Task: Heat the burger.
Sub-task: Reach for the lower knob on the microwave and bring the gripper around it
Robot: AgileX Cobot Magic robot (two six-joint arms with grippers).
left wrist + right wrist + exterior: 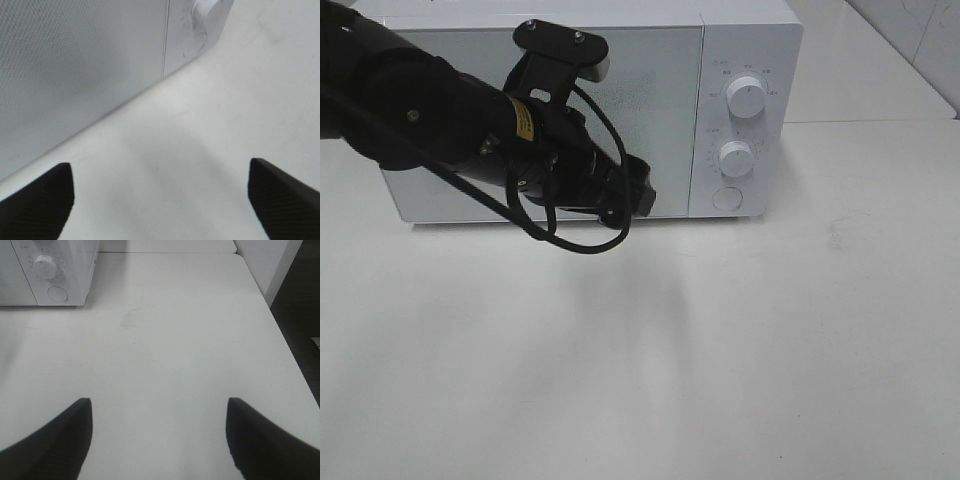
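Note:
The burger is out of view in every frame. A white microwave (660, 90) stands at the back of the table with its door shut. My left gripper (642, 196) hangs low in front of the door's lower right part, near the seam with the control panel. In the left wrist view its two dark fingers (42, 200) stand wide apart, open and empty, with the door (75, 65) close ahead. My right gripper (159, 410) is open with nothing in it, over bare table to the right of the microwave (30, 270).
The control panel carries two white knobs (747, 98) (735, 158) and a round button (727, 198). A black cable loop (575, 240) hangs under the left arm. The white table (720, 350) ends at its right edge (295, 365).

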